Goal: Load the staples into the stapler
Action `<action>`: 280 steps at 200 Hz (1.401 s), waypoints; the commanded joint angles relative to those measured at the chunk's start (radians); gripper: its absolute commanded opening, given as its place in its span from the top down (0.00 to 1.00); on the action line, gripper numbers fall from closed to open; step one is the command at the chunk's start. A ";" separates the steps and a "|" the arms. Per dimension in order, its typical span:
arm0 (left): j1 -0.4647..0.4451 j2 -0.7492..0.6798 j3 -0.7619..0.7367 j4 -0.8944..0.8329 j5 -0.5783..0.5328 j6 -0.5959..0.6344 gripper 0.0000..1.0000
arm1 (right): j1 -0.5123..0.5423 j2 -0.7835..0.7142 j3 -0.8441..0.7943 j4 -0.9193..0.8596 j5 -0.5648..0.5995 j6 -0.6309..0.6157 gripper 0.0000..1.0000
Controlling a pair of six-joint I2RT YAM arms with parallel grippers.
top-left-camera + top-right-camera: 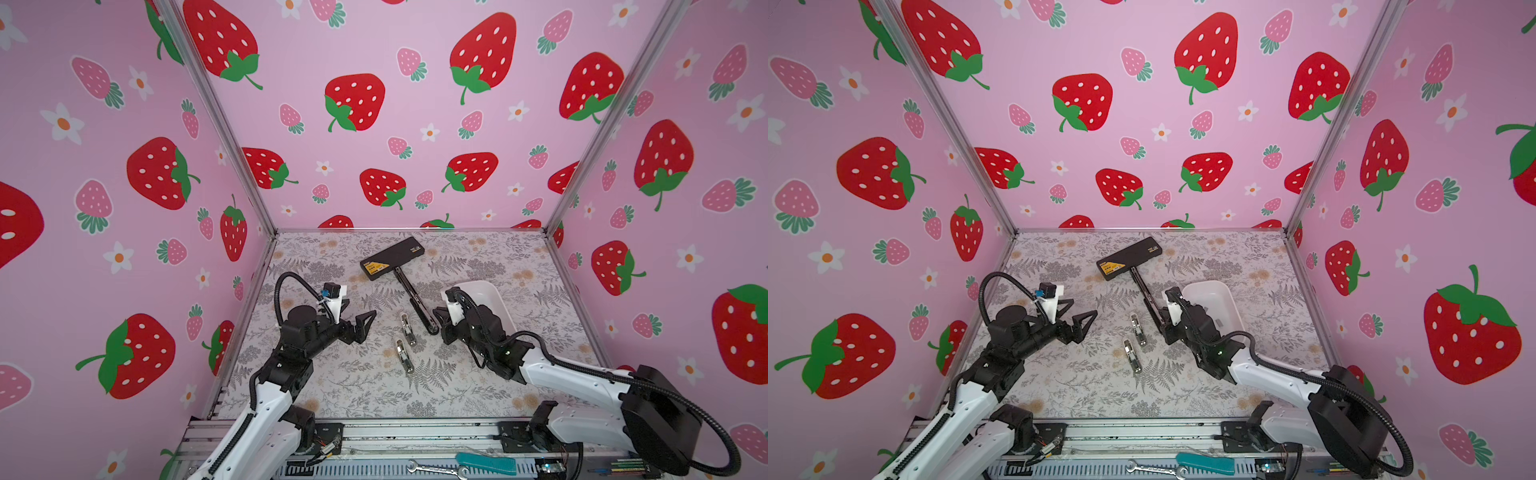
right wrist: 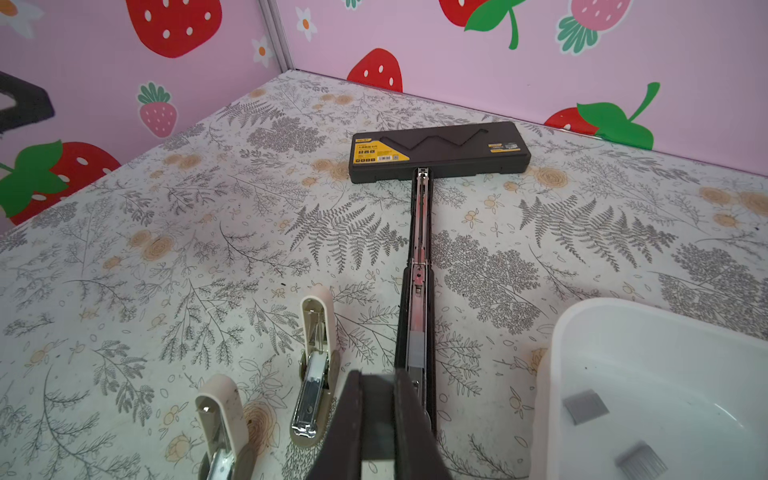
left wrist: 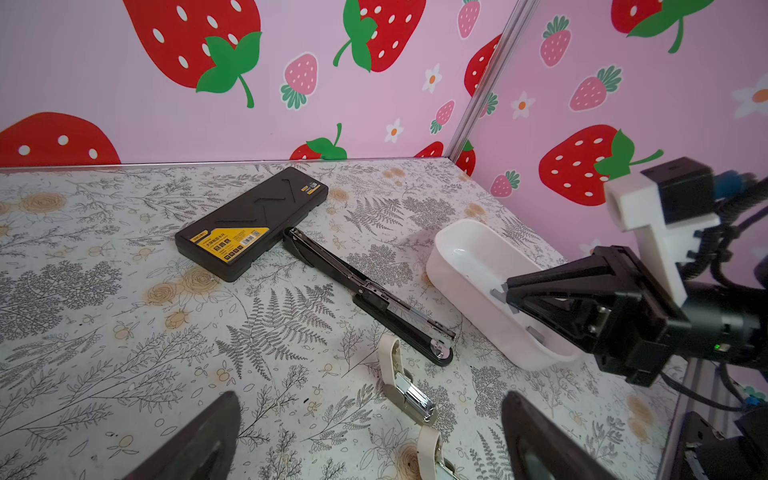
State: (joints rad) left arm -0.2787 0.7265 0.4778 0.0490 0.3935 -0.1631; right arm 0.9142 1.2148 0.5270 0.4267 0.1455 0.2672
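Observation:
A long black stapler [image 1: 411, 297] [image 2: 422, 249] lies opened flat with its metal channel up, its far end against a black case [image 1: 392, 257]. A grey strip [image 2: 415, 347] sits in that channel. My right gripper [image 1: 436, 312] [image 2: 376, 380] hovers at the stapler's near end, shut on a grey staple strip [image 3: 498, 293]. More staples [image 2: 586, 405] lie in the white tray [image 2: 552, 374] beside it. My left gripper [image 1: 357, 316] [image 3: 372, 399] stands open and empty, left of two small beige staplers [image 1: 407, 328].
The beige staplers [image 2: 316, 361] [image 2: 220, 424] lie open between the two grippers. The white tray [image 1: 1221, 295] stands behind the right arm. Pink strawberry walls close in three sides. A wrench [image 1: 436, 468] and a teal tool [image 1: 484, 463] rest on the front rail.

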 commanded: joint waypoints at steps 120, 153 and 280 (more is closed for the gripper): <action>-0.004 -0.028 0.035 0.029 0.045 -0.018 0.01 | 0.229 0.036 0.004 0.090 0.205 0.199 0.97; -0.006 -0.029 0.021 0.051 0.057 -0.027 0.01 | 0.229 0.103 -0.011 0.162 0.191 0.083 0.97; -0.010 0.002 0.025 0.034 -0.036 -0.016 0.01 | 0.210 0.340 -0.002 0.329 0.206 0.059 0.97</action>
State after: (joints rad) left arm -0.2863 0.7395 0.4885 0.0708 0.3737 -0.1848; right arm 1.1294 1.5208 0.5068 0.6765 0.3573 0.3172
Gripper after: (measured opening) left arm 0.988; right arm 0.134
